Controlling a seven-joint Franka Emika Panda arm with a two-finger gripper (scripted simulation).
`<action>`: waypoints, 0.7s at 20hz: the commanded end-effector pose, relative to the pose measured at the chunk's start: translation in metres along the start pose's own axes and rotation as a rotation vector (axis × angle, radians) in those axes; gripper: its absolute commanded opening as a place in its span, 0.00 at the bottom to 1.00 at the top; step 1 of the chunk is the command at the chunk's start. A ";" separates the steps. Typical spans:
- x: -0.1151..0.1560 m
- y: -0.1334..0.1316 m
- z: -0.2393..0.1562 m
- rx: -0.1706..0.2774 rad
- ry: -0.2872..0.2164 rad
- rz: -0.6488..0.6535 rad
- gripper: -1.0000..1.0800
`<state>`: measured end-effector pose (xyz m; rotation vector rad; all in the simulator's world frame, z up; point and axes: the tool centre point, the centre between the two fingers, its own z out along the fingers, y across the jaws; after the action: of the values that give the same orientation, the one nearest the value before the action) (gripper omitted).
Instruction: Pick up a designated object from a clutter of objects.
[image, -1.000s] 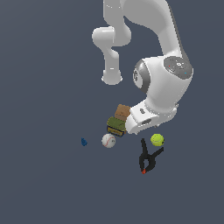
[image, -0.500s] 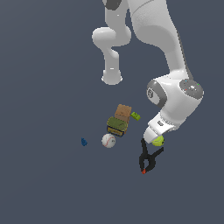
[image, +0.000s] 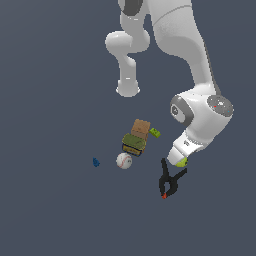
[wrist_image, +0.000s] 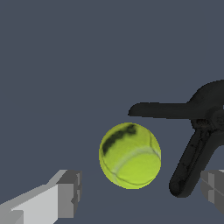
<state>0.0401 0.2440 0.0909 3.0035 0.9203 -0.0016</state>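
In the exterior view, the white arm is being seen bent low over the dark floor, and the tennis ball (image: 183, 161) is being shown only as a yellow-green sliver at the end of the wrist, most of it being hidden by the arm; the gripper itself is being hidden there too. The ball is lying just beside the black clamp (image: 169, 182), towards the exterior view's right of the rest of the clutter: the white baseball (image: 124, 160), the olive-green tin (image: 134, 143), the brown box (image: 141, 128), the small green block (image: 155, 132) and the tiny blue piece (image: 95, 162), which is lying well apart at the exterior view's left. In the wrist view, the gripper (wrist_image: 142, 192) is being held spread wide, its two grey fingertips (wrist_image: 70, 194) being kept apart on either side, and the ball (wrist_image: 130, 155) is being framed between them, touched by neither. The ball is being shown as bright yellow-green, with a pale curved seam and a dark smudged mark on its upper part. One handle of the clamp (wrist_image: 192, 142) is lying just beside the ball.
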 end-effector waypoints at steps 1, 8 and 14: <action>0.000 0.000 0.005 0.000 0.000 0.000 0.96; -0.001 -0.001 0.039 0.000 0.001 -0.003 0.96; 0.001 -0.001 0.050 0.000 0.001 -0.003 0.96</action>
<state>0.0392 0.2446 0.0419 3.0023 0.9248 -0.0033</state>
